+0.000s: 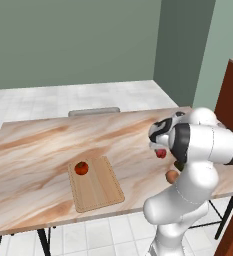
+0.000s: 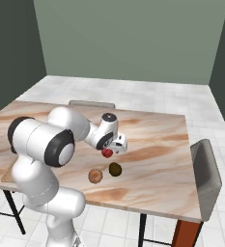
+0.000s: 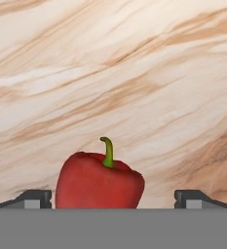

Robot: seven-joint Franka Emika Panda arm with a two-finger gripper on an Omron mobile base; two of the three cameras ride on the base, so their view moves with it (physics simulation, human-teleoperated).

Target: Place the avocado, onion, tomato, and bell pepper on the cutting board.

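Note:
A red bell pepper (image 3: 99, 180) with a green stem sits on the marble table between my gripper's (image 3: 115, 198) two spread fingertips, with a gap on each side. From the left base, my gripper (image 1: 159, 146) hovers right over the pepper (image 1: 161, 153). The tan onion (image 2: 95, 175) and the dark avocado (image 2: 115, 169) lie just in front of the pepper (image 2: 106, 153), toward the table's near edge. The tomato (image 1: 81, 168) rests on the far corner of the wooden cutting board (image 1: 98, 187), well to the left of the gripper.
The marble table (image 1: 48, 140) stretches wide between board and pepper. A grey chair (image 1: 94, 111) stands at the far side and another (image 2: 205, 169) at the right end. A brown cabinet (image 1: 232, 95) rises at the right.

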